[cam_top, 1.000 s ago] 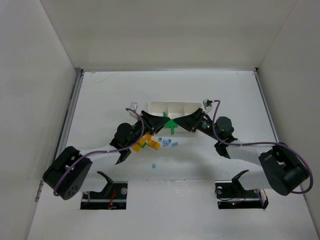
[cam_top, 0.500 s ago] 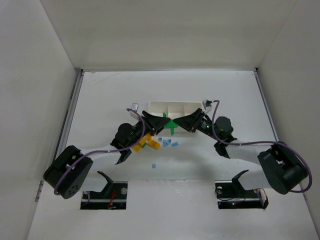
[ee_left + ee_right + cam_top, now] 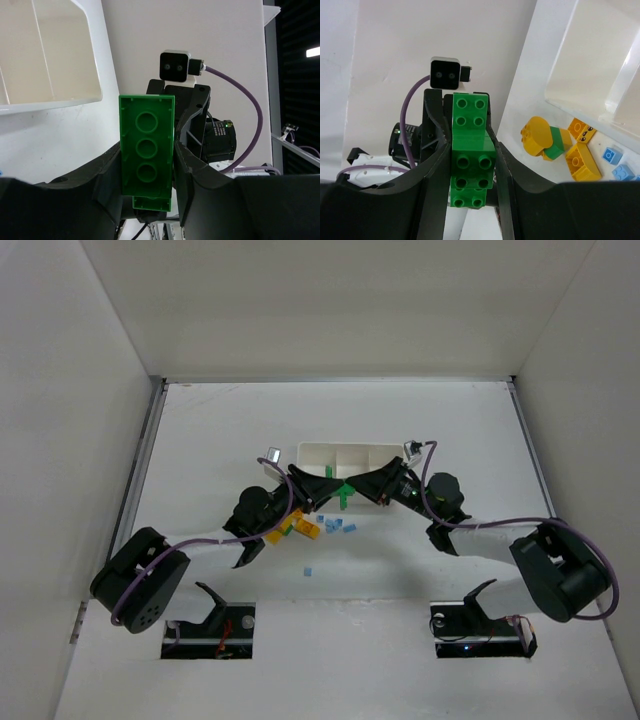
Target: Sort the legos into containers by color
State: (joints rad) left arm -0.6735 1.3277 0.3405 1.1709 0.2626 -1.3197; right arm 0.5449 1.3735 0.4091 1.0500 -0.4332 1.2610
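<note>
A stack of bright green legos [image 3: 343, 492] hangs just in front of the white three-compartment tray [image 3: 345, 446]. My left gripper [image 3: 329, 489] and right gripper [image 3: 357, 488] are both shut on it from opposite sides. The left wrist view shows its hollow underside [image 3: 146, 145] between my fingers [image 3: 187, 170]. The right wrist view shows its studded side [image 3: 470, 150]. Yellow-orange legos [image 3: 296, 527], one joined to a green piece [image 3: 555, 141], lie left of the stack. Tiny light blue legos [image 3: 336, 527] lie below it. The tray compartments that show [image 3: 50, 95] hold no bricks.
One light blue lego [image 3: 308, 570] lies apart, nearer the arm bases. White walls enclose the table on three sides. The right arm's wrist camera [image 3: 176, 65] and the left arm's [image 3: 445, 73] face each other closely.
Both grippers have barely moved, still holding the green stack between them. The loose bricks have not moved.
</note>
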